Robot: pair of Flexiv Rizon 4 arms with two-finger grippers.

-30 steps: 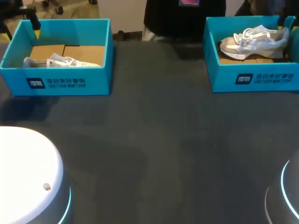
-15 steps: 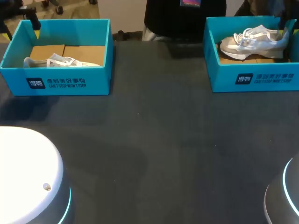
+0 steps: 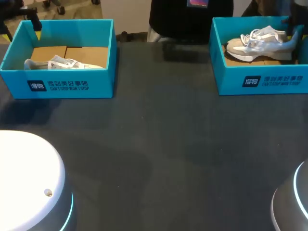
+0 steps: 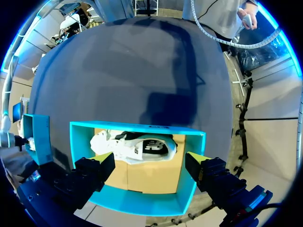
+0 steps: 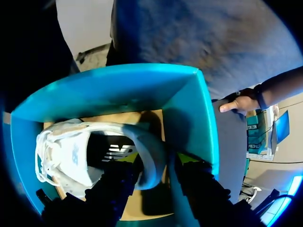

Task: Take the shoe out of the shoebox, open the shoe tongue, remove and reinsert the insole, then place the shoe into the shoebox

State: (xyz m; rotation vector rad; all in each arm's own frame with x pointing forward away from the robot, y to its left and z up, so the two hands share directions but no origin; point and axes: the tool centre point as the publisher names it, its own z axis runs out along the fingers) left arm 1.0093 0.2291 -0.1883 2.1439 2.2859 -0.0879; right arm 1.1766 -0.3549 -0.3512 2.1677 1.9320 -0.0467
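Two teal shoeboxes stand at the table's far side. The right shoebox holds a grey and white shoe that rests on its cardboard floor. My right gripper is shut on the heel of this shoe, one finger inside the collar and one outside, close to the box wall. The left shoebox holds a white shoe lying low on its floor. My left gripper hangs wide open above that box, over the white shoe, touching nothing.
A person's hand rests by the table's edge just beyond the right box. Dark bare tabletop spreads between and in front of the boxes. Both arm bases stand at the near corners.
My right gripper has come down onto the grey shoe's heel inside the right box. The left arm and the white shoe have not moved.
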